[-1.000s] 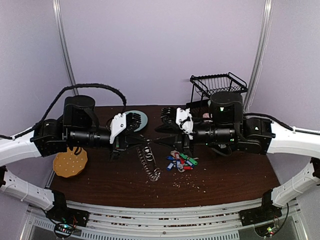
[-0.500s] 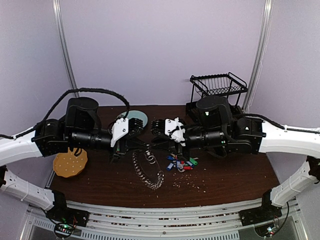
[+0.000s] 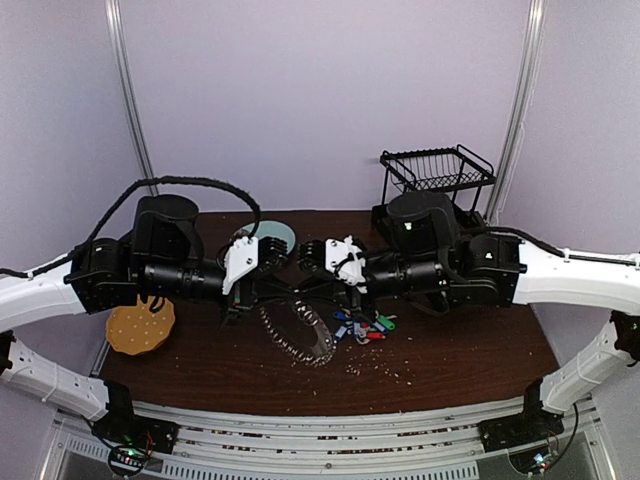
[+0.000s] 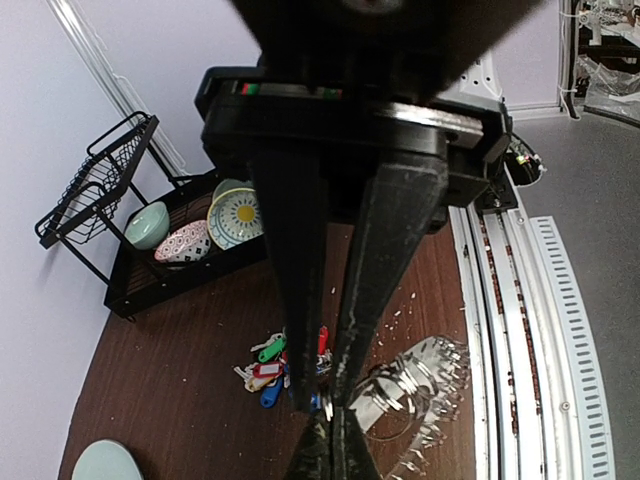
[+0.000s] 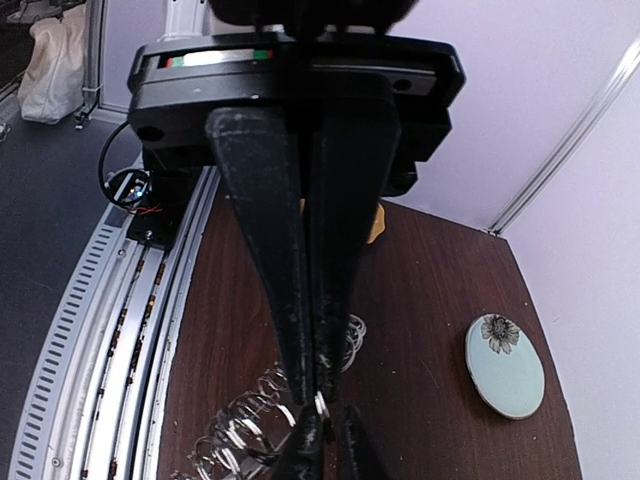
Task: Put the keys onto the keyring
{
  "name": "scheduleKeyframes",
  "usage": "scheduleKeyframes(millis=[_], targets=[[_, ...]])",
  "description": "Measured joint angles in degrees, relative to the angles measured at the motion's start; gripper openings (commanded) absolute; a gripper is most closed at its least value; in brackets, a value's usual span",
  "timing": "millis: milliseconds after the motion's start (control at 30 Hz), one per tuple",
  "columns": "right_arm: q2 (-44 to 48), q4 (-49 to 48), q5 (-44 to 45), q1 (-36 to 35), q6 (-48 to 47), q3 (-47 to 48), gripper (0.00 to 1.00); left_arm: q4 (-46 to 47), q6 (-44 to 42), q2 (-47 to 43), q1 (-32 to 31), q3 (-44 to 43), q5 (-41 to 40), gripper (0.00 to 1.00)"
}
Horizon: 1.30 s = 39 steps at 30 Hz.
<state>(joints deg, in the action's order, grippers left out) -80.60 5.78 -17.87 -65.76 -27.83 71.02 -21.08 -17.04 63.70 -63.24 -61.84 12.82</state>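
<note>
**Firmly pinched from two sides: keyring (image 3: 297, 332) over the table (image 3: 470, 360)**

Dark brown wooden table under everything. Across it, two arms reaching toward each other from left and right, black at the wrists, white further back. At the far right corner, a black wire rack (image 3: 437, 172). On its lower shelf, as seen from the left wrist camera, three bowls (image 4: 235, 215): one pale green, one with red pattern, one yellow and blue. Near the left edge, a round cork-coloured mat (image 3: 140, 325) with small holes, lying flat. Behind the left wrist, a pale blue round disc (image 5: 505, 365) with a dark flower print, also flat on the wood.

Between the two wrists, in the middle, the keyring: a thin wire circle fringed all round with small silvery rings, tilted, upper edge high at the grippers, lower edge close to the table. Cannot tell whether that lower edge touches the wood. Left gripper (image 4: 325, 432) very narrow, tips meeting on the wire. Right gripper (image 5: 320, 425) equally narrow, with a small loop of wire caught between the tips and the silvery fringe just below and to the left in that view.

Just right of the keyring, the keys (image 3: 362, 325): a small heap with blue, red and green tags, lying on the table, apart from both grippers and not on the ring. Around them, pale crumbs (image 3: 385, 372) scattered over the wood.
</note>
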Motion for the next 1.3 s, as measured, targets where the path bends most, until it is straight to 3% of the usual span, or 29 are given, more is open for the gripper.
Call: scheduleKeyframes(millis=[133,167,233,400,533,700,833,1000,1300], targets=[[-0.11,0.28,-1.05,0.00,0.63,0.07,0.00,0.00,0.02,0.00,0.02,0.00,-0.13,0.00],[-0.11,0.26,-1.33,0.00,0.70,0.09,0.00,0.04,0.07,0.00,0.02,0.02,-0.11,0.03],[-0.04,0.11,-2.01,0.28,1.29,0.00,0.00,0.74,0.52,-0.20,0.02,0.37,-0.15,0.18],[2.78,-12.39,-6.82,1.99,9.42,-8.20,0.00,10.97,4.13,-5.79,-0.09,8.09,-1.40,0.30],[3.50,-28.63,-9.75,2.43,21.40,-16.85,0.00,18.62,7.91,-10.58,-0.15,14.49,-1.20,0.27],[1.55,-45.33,-10.91,2.38,34.16,-21.90,0.00,23.58,10.80,-10.19,-0.15,14.97,-0.17,0.18],[0.70,-55.76,-11.23,2.32,39.85,-24.13,0.00,25.05,11.76,-9.51,-0.15,14.97,0.72,0.17],[-0.37,-62.66,-12.09,2.29,43.17,-24.55,0.00,26.53,12.55,-9.27,-0.15,15.23,1.01,0.16],[-1.07,-63.41,-12.66,2.25,43.67,-24.52,0.00,27.56,12.90,-7.76,-0.15,15.23,2.67,0.16]])
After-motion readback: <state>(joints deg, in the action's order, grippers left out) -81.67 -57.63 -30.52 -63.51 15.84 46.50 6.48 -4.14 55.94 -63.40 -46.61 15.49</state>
